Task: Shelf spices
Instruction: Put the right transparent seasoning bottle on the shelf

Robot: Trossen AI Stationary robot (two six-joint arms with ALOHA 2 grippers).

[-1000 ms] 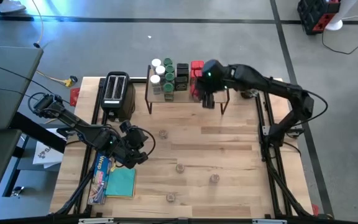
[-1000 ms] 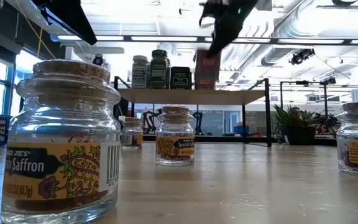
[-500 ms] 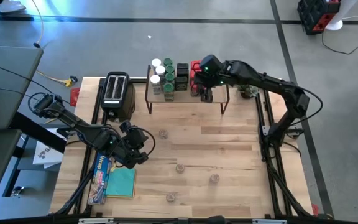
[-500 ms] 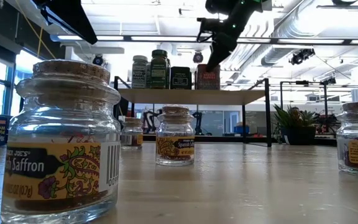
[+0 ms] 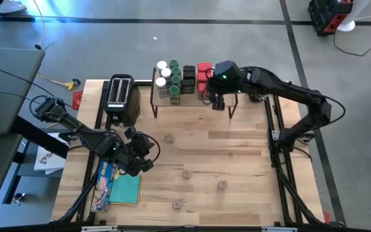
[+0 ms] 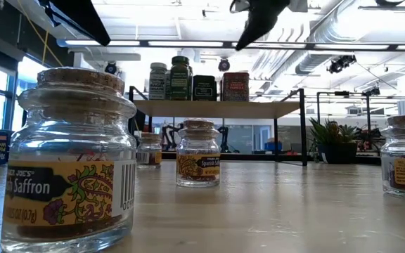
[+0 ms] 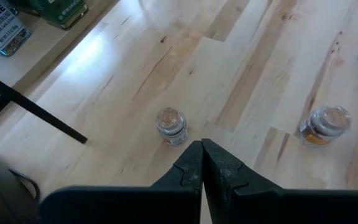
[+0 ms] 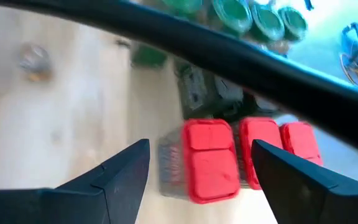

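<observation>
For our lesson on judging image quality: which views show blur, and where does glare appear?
Right wrist view: the red tins and green-lidded jars are smeared by blur. Low view: bright ceiling lights leave the right gripper a dark silhouette. Left wrist view: glare whitens the table beside the shelf.

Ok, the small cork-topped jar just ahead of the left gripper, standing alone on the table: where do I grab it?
Probably from straight above. The jar stands upright on the table with open wood all round. Open the shut left gripper and close the fingers across the glass body just under the cork, the wider, firmer part.
</observation>
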